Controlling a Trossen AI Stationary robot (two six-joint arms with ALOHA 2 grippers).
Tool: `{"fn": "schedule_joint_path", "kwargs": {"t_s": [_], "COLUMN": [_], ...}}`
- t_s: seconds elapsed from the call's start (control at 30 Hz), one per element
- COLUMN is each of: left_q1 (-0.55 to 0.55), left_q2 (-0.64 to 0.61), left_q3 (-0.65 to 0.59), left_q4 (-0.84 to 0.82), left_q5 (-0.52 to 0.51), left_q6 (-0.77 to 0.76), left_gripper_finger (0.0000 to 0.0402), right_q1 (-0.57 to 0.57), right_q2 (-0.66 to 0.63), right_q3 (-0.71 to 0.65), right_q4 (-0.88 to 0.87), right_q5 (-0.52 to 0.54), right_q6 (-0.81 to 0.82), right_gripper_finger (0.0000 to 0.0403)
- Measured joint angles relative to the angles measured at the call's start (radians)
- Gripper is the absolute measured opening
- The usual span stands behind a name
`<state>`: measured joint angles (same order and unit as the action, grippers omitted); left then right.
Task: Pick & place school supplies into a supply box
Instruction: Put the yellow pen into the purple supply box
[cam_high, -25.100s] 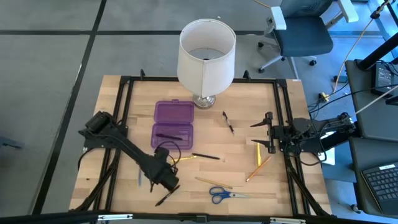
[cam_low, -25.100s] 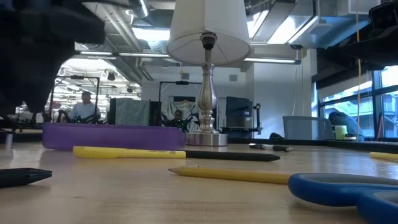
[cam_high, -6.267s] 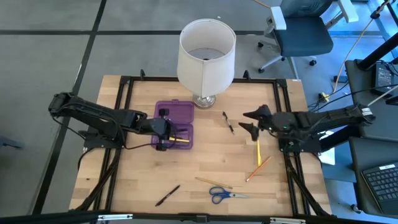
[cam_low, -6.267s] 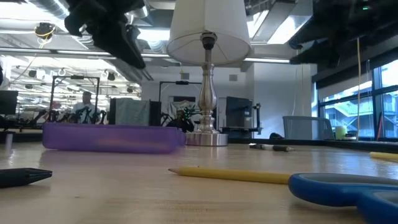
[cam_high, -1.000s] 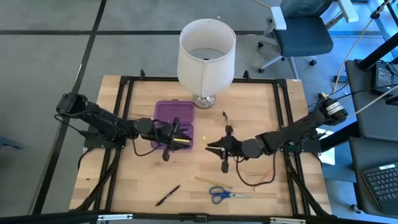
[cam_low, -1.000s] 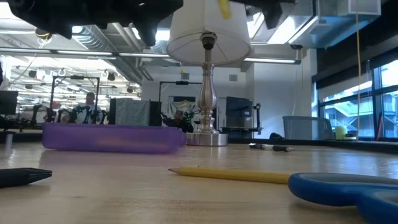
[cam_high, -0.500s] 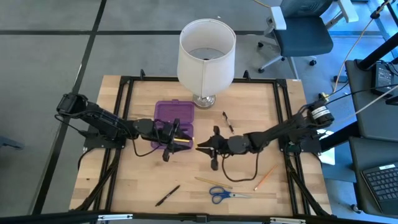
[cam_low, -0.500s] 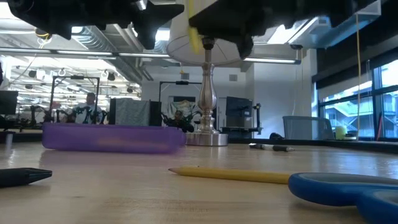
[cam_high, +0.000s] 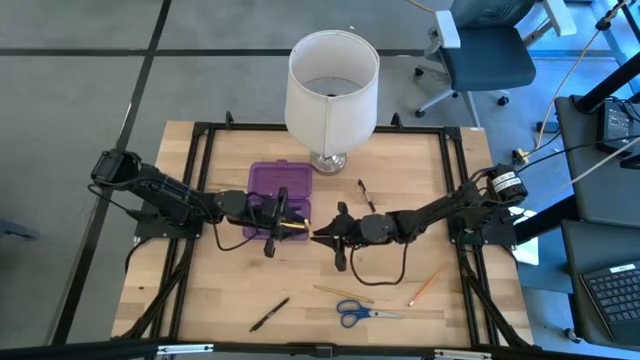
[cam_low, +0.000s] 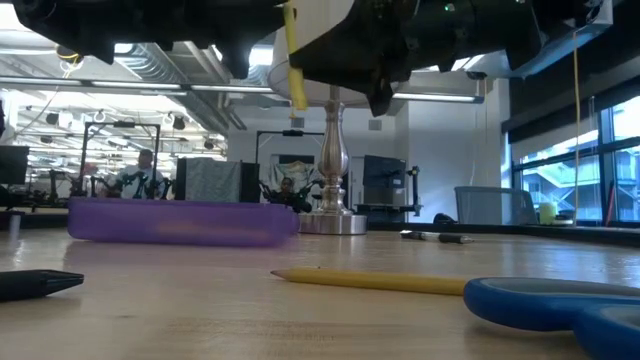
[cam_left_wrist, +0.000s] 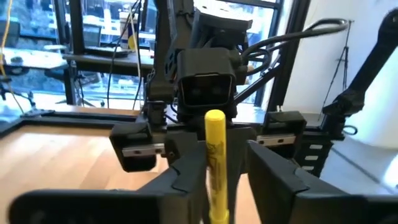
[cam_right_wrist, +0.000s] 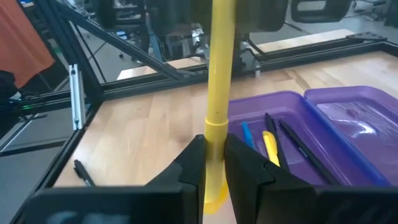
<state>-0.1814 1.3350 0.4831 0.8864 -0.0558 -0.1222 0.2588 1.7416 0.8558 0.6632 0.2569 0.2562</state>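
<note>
The supply box (cam_high: 280, 182) lies open left of the table's middle, with several pens (cam_right_wrist: 272, 144) in its tray. A yellow pen (cam_low: 291, 60) hangs steeply tilted in the air by the box's near right corner. My right gripper (cam_right_wrist: 214, 158), reaching in from the table's right, is shut on it. My left gripper (cam_left_wrist: 221, 169) faces the right gripper over the tray. Its fingers stand open on either side of the same pen (cam_left_wrist: 215, 149), and I cannot tell whether they touch it. My right gripper pinches the yellow pen between its two fingers, close to one end (cam_right_wrist: 215, 167). The fingers lie across the pen. The pen is lifted clear of the table, and its long free part (cam_right_wrist: 219, 74) runs away toward my left gripper.
A white-shaded lamp (cam_high: 333, 90) stands at the far middle. On the near part of the table lie a black pen (cam_high: 270, 314), a yellow pencil (cam_high: 343, 293), blue-handled scissors (cam_high: 364, 313) and an orange pencil (cam_high: 426, 285). Another black pen (cam_high: 367, 196) lies near the lamp's foot.
My right gripper has carried the yellow pen toward the table's left edge, up to my left gripper. The pen has stayed clear of the table and now stands between the left fingers.
</note>
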Motion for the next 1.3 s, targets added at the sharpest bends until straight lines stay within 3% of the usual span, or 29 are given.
{"fn": "schedule_joint_path", "kwargs": {"t_s": [0.27, 0.43, 0.63, 0.8, 1.03, 1.17, 1.3], "left_q1": [0.0, 0.0, 0.0, 0.0, 0.0, 0.0, 0.0], "left_q2": [0.0, 0.0, 0.0, -0.018, -0.098, -0.134, -0.132], "left_q3": [0.0, 0.0, 0.0, 0.001, 0.003, 0.059, 0.163], "left_q4": [0.0, -0.002, -0.003, -0.071, -0.321, -0.612, -0.903], "left_q5": [-0.007, -0.009, 0.007, -0.007, -0.132, -0.156, -0.243], "left_q6": [0.036, 0.04, 0.048, 0.084, 0.069, 0.054, 0.009], "left_gripper_finger": [0.0015, 0.0022, 0.0018, 0.0013, 0.0013, 0.0013, 0.0012], "right_q1": [0.0, -0.001, -0.005, -0.011, -0.065, -0.119, -0.175], "right_q2": [0.0, 0.0, 0.0, -0.001, -0.002, -0.003, -0.003], "right_q3": [0.0, 0.0, 0.0, 0.001, 0.001, 0.001, 0.001], "right_q4": [-0.002, -0.008, -0.037, -0.196, -0.368, -0.471, -0.554], "right_q5": [0.0, -0.001, -0.049, -0.051, -0.062, -0.12, -0.129], "right_q6": [-0.001, -0.025, 0.005, 0.056, 0.241, 0.244, 0.258], "right_gripper_finger": [0.0053, 0.0059, 0.0129, 0.0193, 0.0232, 0.0233, 0.023]}}
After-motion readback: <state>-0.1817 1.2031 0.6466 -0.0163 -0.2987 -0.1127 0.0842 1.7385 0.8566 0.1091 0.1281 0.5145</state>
